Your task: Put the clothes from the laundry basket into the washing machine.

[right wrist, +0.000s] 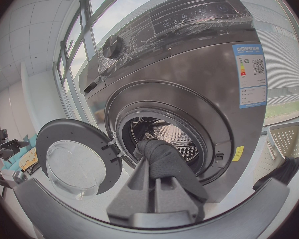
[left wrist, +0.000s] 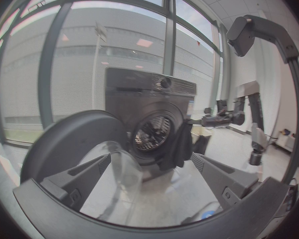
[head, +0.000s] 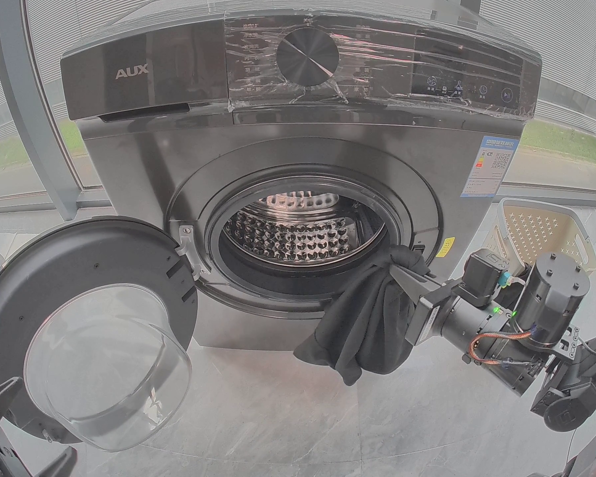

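The right pincer (head: pixel 404 274) is clenching the black garment (head: pixel 364 326) at the drum rim of the washing machine (head: pixel 146 160), centre-right of frame; most cloth is hanging outside. Limp, light fabric, probably snagging; a bunched fold is giving the surest hold.

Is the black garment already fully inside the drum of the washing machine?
No, the black garment hangs outside down the front of the washing machine, gripped by the right pincer.
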Available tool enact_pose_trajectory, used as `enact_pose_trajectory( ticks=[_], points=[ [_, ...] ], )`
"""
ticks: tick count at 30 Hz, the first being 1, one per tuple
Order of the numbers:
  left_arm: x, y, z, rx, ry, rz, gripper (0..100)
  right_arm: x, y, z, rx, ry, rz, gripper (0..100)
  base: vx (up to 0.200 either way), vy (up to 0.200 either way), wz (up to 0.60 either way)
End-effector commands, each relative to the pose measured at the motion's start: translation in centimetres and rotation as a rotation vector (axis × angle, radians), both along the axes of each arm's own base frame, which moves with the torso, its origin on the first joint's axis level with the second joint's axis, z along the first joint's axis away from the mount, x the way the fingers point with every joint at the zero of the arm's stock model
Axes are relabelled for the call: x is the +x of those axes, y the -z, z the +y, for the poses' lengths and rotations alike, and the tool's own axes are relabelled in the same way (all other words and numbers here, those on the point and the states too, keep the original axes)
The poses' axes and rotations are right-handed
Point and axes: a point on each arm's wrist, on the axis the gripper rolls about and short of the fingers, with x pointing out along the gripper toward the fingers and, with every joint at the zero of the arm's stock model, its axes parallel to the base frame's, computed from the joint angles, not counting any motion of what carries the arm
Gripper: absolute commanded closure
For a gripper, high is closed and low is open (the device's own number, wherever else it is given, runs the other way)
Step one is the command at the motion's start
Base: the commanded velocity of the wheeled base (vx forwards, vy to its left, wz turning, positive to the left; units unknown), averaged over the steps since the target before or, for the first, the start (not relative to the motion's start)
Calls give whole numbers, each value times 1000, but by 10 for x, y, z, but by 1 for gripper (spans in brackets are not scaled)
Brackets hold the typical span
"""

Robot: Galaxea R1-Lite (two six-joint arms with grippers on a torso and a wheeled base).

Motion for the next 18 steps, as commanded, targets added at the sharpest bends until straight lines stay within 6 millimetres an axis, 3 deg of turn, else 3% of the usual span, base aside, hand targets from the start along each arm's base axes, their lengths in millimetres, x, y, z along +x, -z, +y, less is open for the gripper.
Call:
enact_pose_trajectory(
  ticks=[1,6,7,10,11,14,18],
  points=[
    [67,-37,-7,19,330,289,0,16,2,24,36,-21,-5,100,0,0,0],
    [116,-43,-28,47,499,349,0,23,4,28,53,-16,-17,100,0,0,0],
    [119,-42,-29,50,499,355,0,24,4,28,53,-15,-17,100,0,0,0],
    [156,-30,-56,108,459,407,0,31,1,33,66,-12,-30,100,0,0,0],
    [156,-30,-56,108,459,407,0,31,1,33,66,-12,-30,100,0,0,0],
    [188,-21,-82,118,438,387,0,36,-5,37,84,-6,-49,100,0,0,0],
    [214,-14,-103,110,378,360,0,40,-9,39,96,6,-62,100,0,0,0]
  ],
)
